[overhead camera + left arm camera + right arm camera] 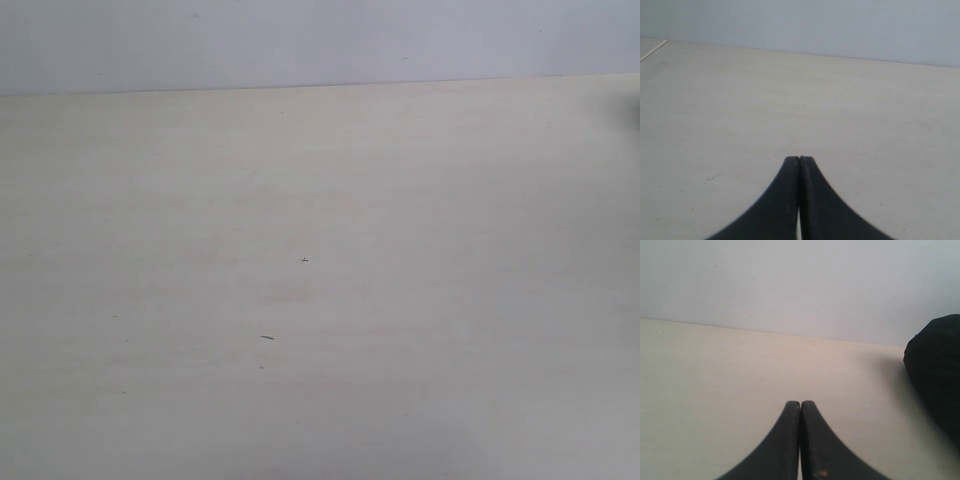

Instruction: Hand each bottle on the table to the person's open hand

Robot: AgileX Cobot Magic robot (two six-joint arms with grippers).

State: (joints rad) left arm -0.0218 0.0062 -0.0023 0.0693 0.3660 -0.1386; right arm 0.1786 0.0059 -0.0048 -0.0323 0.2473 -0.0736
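Black curved left gripper (799,160): jaws clenched, empty, over broad pale beige wood-grain table (400,200). Black right gripper (800,404): same. Bottles: none in view on table; prob. light, slick plastic; take mid-body.

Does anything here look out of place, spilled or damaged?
Nothing is spilled or damaged. The table shows two tiny dark marks. A dark rounded shape shows by the table in the right wrist view; what it is cannot be told. No bottle shows in any view.
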